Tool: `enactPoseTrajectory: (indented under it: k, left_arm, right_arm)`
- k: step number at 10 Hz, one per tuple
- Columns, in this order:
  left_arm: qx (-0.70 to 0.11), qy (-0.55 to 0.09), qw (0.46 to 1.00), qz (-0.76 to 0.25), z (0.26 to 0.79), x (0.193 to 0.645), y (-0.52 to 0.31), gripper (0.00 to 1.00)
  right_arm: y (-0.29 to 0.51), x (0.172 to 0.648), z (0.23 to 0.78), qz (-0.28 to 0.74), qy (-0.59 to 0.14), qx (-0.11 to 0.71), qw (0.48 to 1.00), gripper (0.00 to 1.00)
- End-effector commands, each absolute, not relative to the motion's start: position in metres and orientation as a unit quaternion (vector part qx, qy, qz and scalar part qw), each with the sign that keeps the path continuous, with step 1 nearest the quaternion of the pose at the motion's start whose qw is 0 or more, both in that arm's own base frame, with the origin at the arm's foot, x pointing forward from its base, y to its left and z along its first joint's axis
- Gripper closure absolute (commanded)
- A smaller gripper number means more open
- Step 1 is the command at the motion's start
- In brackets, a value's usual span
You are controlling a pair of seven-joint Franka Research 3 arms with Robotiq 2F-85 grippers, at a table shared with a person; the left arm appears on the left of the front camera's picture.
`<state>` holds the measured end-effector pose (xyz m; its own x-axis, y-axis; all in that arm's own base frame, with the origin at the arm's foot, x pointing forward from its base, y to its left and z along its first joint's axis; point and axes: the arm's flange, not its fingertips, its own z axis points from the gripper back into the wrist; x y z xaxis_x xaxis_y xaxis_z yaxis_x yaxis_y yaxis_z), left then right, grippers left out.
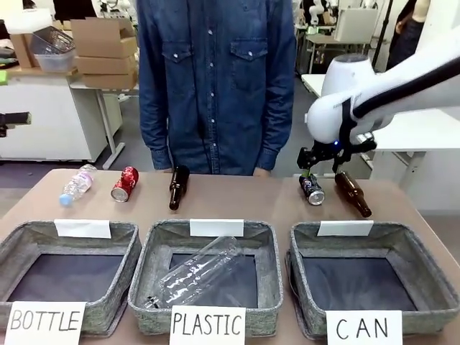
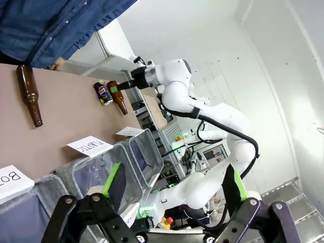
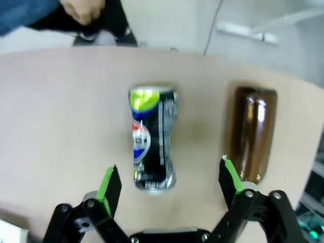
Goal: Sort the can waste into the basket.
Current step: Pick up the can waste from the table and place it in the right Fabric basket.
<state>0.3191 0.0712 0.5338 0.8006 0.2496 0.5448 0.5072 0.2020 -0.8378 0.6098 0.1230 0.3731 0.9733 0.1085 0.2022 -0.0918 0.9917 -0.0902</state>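
Denting is seen on the small black printed metal can [image 3: 152, 139], laid on the worktop [image 3: 61, 111] under the right end effector [image 3: 169, 174], fingers spread wide. It is judged light and thin-walled, so a gentle mid-body grip is advised.

Black can [image 3: 152, 140] beyond grey, dark-floored basket [image 1: 428, 269]: blue, white, red print, yellow-green end. Also beyond basket: brown bottle [image 3: 253, 132]. Well left of basket: red can [image 1: 124, 184], white print. Green pads [image 3: 108, 183] on black right gripper [image 3: 168, 164].

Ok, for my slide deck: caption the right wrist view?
Open right gripper poised over the lying black can, a brown bottle beside it.
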Motion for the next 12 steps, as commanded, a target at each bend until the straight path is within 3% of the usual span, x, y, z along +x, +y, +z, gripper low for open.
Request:
enactPoseTrajectory:
  k: [1, 5, 11, 12]
  left_arm:
    - [-0.629, -0.312, 0.705, -0.099, 0.535, 0.32, 0.071, 0.0]
    - [-0.629, -0.312, 0.705, -0.099, 0.535, 0.32, 0.071, 0.0]
    - [-0.629, -0.312, 0.705, -0.099, 0.535, 0.32, 0.071, 0.0]
    - [-0.629, -0.312, 0.705, -0.099, 0.535, 0.32, 0.071, 0.0]
  right_arm:
    - [0.124, 0.635, 0.358, 0.0, -0.112, -0.073, 0.991, 0.0]
    - [0.129, 0.652, 0.322, 0.002, -0.076, -0.038, 0.996, 0.0]
    - [0.133, 0.651, 0.313, 0.004, -0.046, -0.029, 0.999, 0.0]
    - [0.133, 0.652, 0.313, 0.007, -0.042, -0.037, 0.998, 0.6]
